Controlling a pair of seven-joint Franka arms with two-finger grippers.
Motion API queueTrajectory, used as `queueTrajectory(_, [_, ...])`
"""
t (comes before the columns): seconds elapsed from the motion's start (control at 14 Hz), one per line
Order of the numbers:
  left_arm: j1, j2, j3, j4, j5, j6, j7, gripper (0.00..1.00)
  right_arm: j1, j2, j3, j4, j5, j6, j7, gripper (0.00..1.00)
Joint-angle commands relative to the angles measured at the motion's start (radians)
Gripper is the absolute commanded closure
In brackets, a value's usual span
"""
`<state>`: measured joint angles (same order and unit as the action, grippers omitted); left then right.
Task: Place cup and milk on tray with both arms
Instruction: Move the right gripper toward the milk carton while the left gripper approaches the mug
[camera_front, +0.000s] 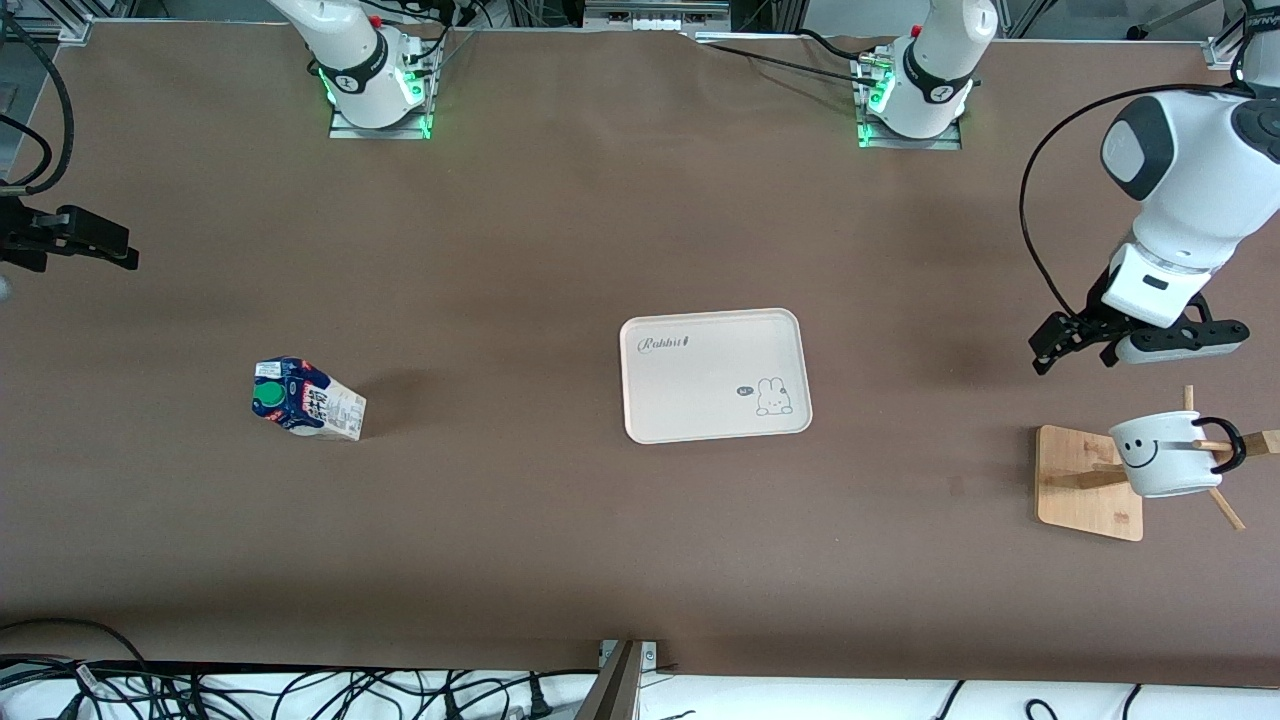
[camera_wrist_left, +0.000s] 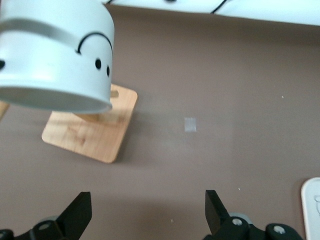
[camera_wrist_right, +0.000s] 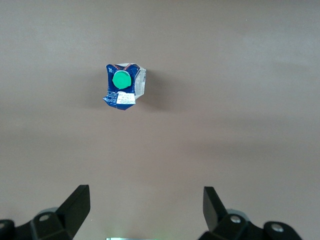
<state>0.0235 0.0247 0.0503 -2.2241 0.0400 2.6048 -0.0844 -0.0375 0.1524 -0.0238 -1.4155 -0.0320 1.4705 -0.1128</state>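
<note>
The white smiley cup (camera_front: 1165, 455) hangs tilted on a peg of a wooden stand at the left arm's end; it also shows in the left wrist view (camera_wrist_left: 55, 55). The milk (camera_front: 305, 398) stands on the table toward the right arm's end, green cap up in the right wrist view (camera_wrist_right: 121, 85). The cream tray (camera_front: 715, 375) lies mid-table with nothing on it; its corner shows in the left wrist view (camera_wrist_left: 311, 205). My left gripper (camera_front: 1075, 355) (camera_wrist_left: 147, 210) is open and empty, over bare table beside the stand. My right gripper (camera_front: 128, 250) (camera_wrist_right: 145, 207) is open and empty, over bare table, apart from the milk.
The stand's square wooden base (camera_front: 1085, 480) (camera_wrist_left: 92, 132) and its pegs (camera_front: 1225, 510) sit under and around the cup. Cables lie along the table's near edge (camera_front: 300, 690). The arm bases (camera_front: 380, 90) stand at the edge farthest from the camera.
</note>
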Motion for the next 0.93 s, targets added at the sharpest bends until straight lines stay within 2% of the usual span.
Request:
queueTrajectory(0.0, [0.001, 0.0, 0.005, -0.025, 0.064, 0.102, 0.012, 0.0, -0.01, -0.004, 0.004, 0.006, 0.02, -0.012, 0.015, 0.0])
queueTrajectory(0.36, [0.001, 0.035, 0.032, -0.065, 0.149, 0.32, 0.012, 0.0, -0.01, -0.002, 0.004, 0.004, 0.026, -0.013, 0.013, 0.0])
queueTrajectory(0.86, [0.001, 0.057, 0.034, -0.066, 0.158, 0.356, 0.012, 0.0, -0.01, -0.002, 0.004, 0.006, 0.026, -0.013, 0.015, 0.0])
